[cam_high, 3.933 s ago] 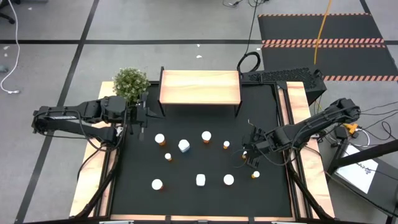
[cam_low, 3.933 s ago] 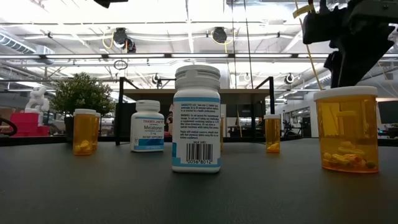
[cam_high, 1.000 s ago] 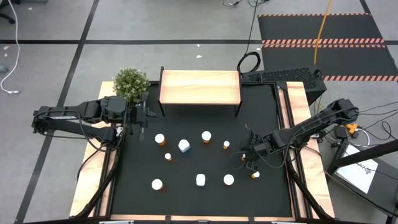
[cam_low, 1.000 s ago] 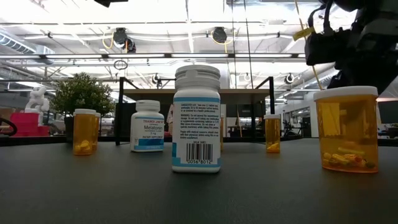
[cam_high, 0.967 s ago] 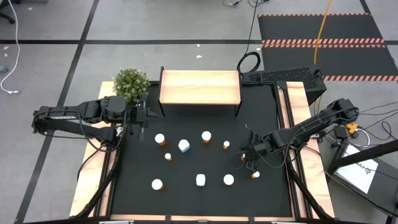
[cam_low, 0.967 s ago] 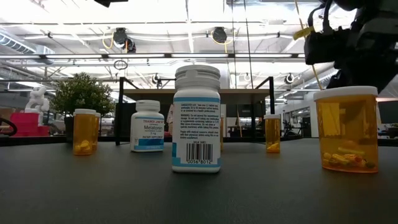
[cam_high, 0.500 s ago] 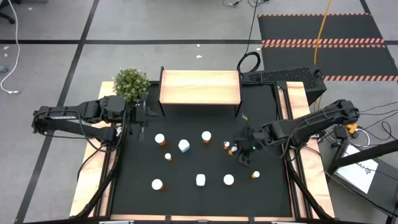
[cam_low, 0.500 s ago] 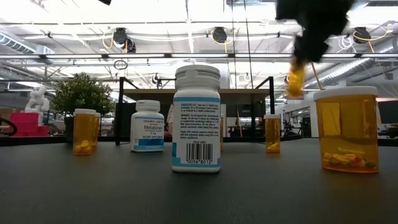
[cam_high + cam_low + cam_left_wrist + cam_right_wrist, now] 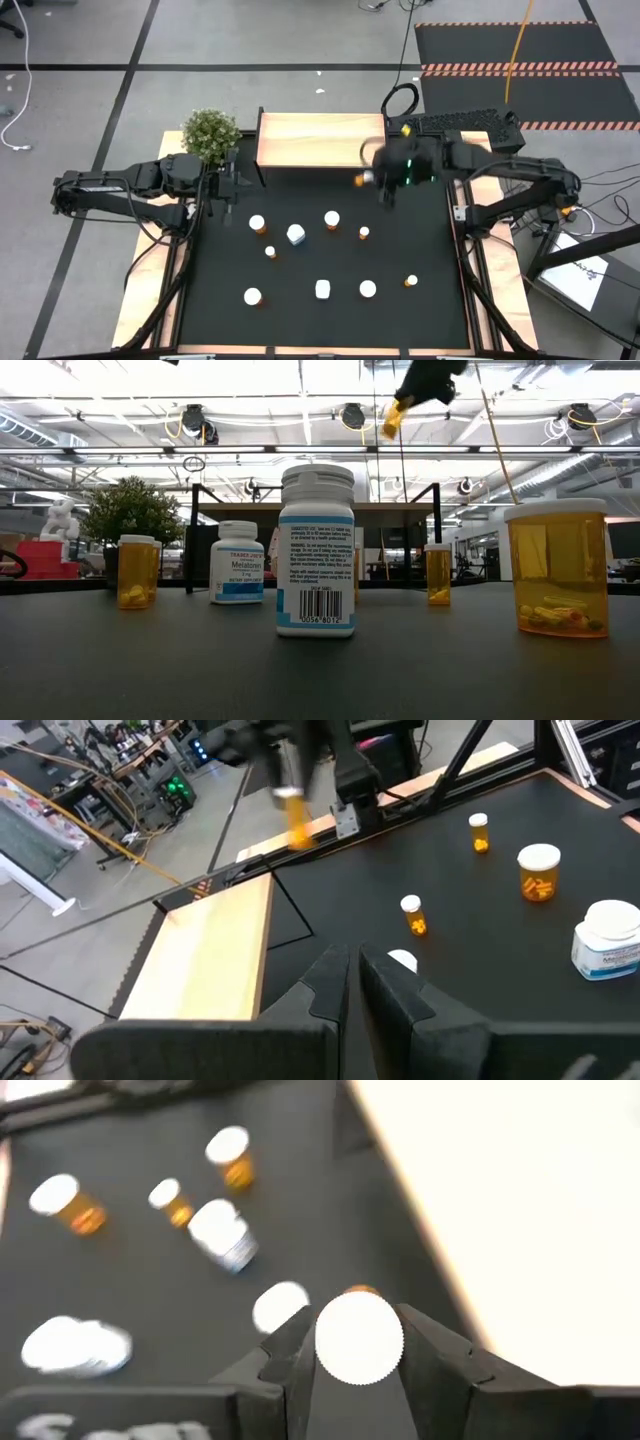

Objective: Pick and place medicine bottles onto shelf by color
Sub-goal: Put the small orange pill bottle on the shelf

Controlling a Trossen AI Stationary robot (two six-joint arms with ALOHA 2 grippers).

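Here the right pincer (image 9: 372, 180) is partly closed on a tiny orange bottle (image 9: 358, 1337), its two fingers pressing either side of the bottle's white ribbed cap. The bottle is translucent orange below that cap and hangs clear of the table (image 9: 300, 310), as the low view shows (image 9: 393, 417). It sits just off the right front corner of the shelf (image 9: 322, 140), a low light-wood top on thin black legs. The right arm reaches in from the table's right side, stretched towards that corner. The left pincer (image 9: 352, 970) is shut and empty, waiting near the shelf's left end beside a small plant (image 9: 210, 133). The other bottles (image 9: 296, 235), orange and white, stand scattered on the table in front of the shelf.
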